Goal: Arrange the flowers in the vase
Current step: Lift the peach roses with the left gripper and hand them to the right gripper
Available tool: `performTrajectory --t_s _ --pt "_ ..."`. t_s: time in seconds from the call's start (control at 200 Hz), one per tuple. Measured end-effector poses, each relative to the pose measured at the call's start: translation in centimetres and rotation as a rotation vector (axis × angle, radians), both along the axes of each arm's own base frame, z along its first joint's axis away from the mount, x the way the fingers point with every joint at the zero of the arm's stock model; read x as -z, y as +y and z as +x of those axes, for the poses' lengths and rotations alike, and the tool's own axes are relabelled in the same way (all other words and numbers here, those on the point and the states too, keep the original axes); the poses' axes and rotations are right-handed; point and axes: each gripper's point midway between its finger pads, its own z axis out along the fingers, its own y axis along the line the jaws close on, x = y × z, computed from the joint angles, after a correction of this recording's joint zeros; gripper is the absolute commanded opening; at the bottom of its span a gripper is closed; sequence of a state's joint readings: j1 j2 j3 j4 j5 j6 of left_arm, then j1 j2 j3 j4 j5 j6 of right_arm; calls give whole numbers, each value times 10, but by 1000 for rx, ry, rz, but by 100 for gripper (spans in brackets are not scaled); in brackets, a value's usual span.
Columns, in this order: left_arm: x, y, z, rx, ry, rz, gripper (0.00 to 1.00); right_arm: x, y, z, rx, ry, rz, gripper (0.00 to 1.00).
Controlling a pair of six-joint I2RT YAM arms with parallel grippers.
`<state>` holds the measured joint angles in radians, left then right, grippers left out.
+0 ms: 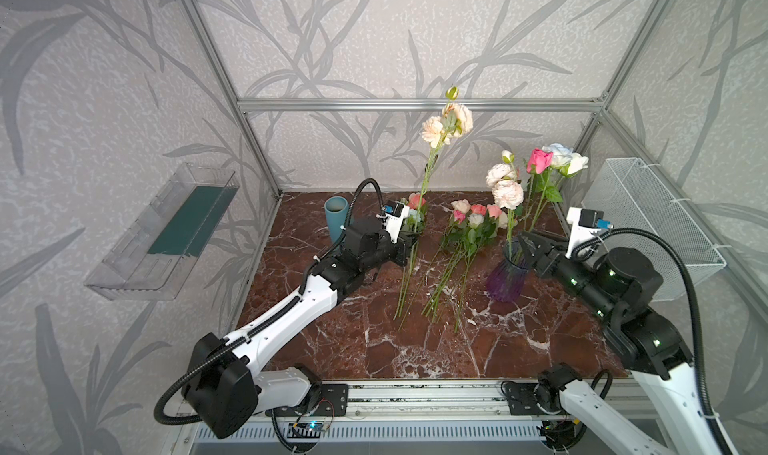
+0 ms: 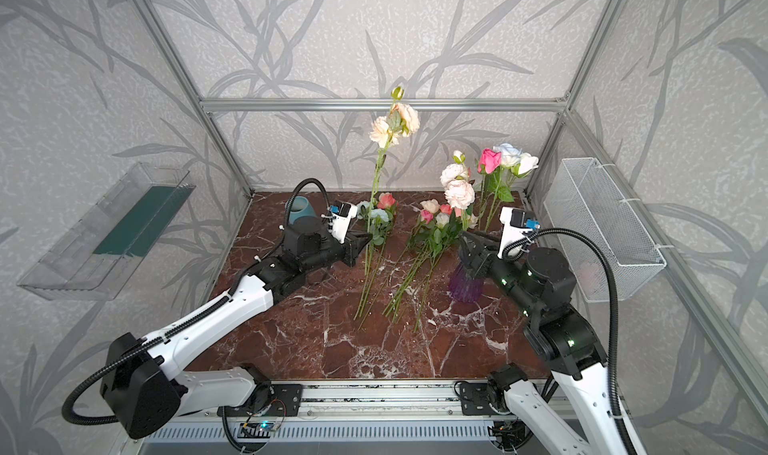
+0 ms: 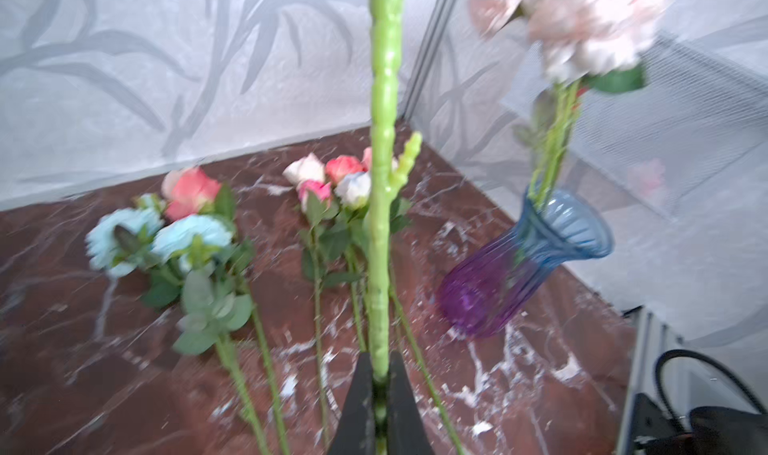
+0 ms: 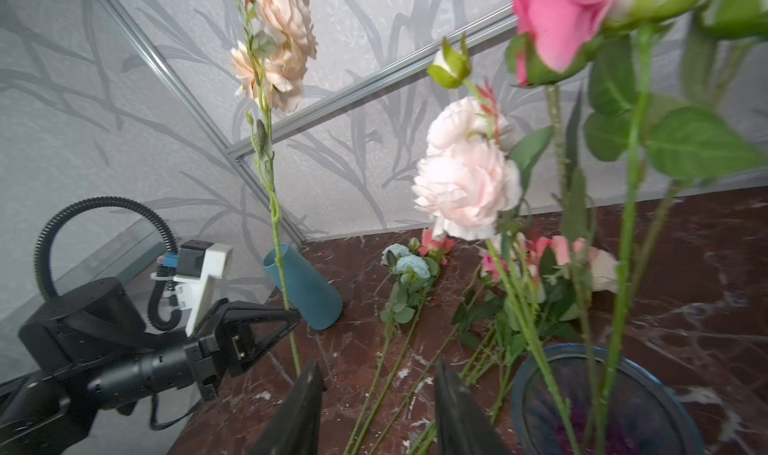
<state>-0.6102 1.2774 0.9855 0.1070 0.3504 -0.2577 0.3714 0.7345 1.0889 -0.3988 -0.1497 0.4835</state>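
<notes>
Job partly done: several flowers (image 1: 508, 193) stand in the purple vase (image 1: 508, 276), table's right side; two loose bunches (image 1: 469, 228) lie mid-table. L gripper (image 3: 381, 359) clamps a tall peach-bloomed stem (image 1: 430, 170) upright, well left of vase. R gripper (image 4: 377, 365), jaws apart & empty, hovers beside rim. Red marble tabletop (image 1: 540, 340), leaf-print walls.

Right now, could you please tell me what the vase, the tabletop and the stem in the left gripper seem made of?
Vase: likely glass or clear plastic; see-through, ribbed, blue rim fading to purple.
Tabletop: smooth red-brown marble look with white veins, possibly printed.
Stem in the left gripper: probably moulded plastic, even light green with regular bumps.
</notes>
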Motion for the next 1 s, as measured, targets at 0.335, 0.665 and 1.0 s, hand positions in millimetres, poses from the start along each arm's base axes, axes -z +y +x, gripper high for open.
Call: performTrajectory --t_s 0.335,0.665,1.0 --pt "4 -47 -60 236 6 -100 0 12 127 7 -334 41 -118 46" --pt "-28 -47 -77 278 -53 -167 0 16 137 35 -248 26 -141 24" --pt "-27 -48 -79 283 -50 -165 3 5 147 40 -255 -10 -113 5"
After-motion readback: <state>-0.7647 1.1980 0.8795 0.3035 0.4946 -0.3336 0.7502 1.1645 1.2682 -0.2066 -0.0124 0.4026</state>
